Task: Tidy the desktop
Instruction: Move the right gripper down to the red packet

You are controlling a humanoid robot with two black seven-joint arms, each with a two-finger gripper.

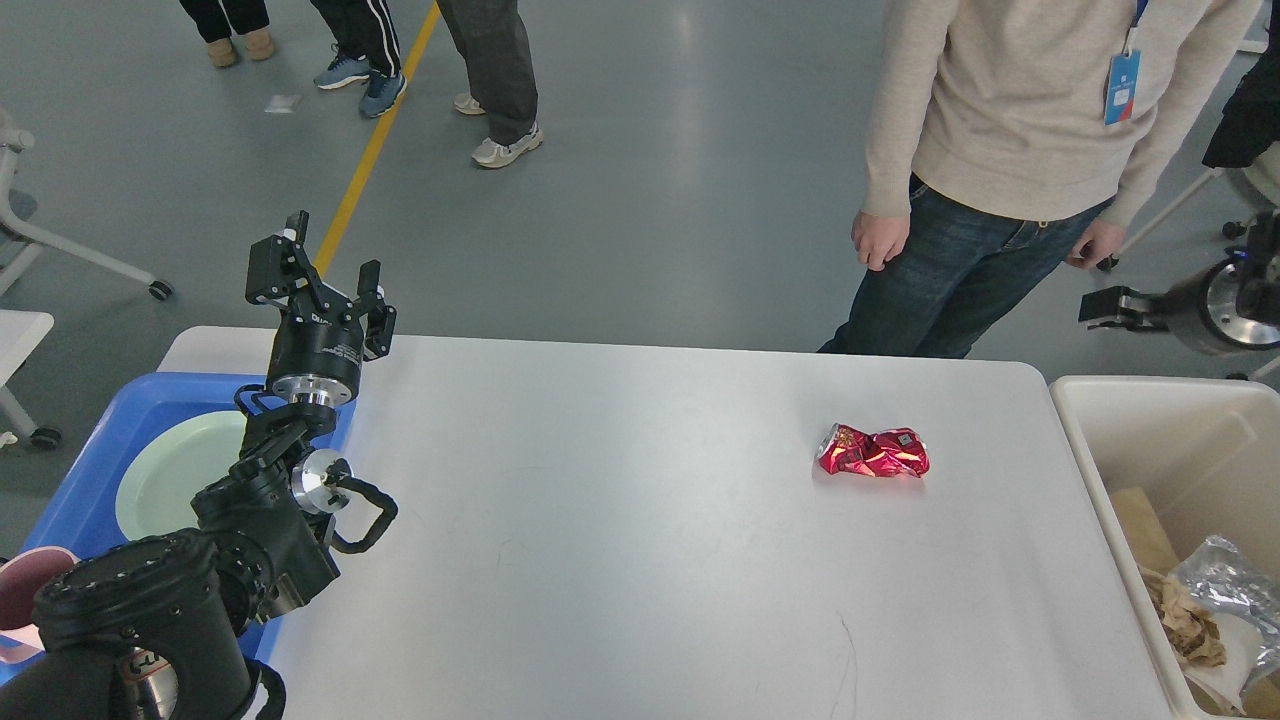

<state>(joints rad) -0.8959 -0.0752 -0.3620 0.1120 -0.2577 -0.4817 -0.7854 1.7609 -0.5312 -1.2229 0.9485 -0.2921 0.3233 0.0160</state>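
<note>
The white desktop (pixel 620 520) holds one crushed red can (pixel 873 452) at the right of its middle. My left gripper (pixel 325 262) is raised over the table's far left corner, pointing up, open and empty. My right gripper (pixel 1105 308) comes in from the right edge and hangs in the air beyond the far rim of the white bin (pixel 1085 440), up and to the right of the can. It is small and dark, and its fingers cannot be told apart.
A blue tray (pixel 75 495) at the left holds a pale green plate (pixel 170 480), with a pink cup (pixel 22 605) near it. The bin holds crumpled paper and foil (pixel 1215 600). A person (pixel 1000 170) stands at the far edge.
</note>
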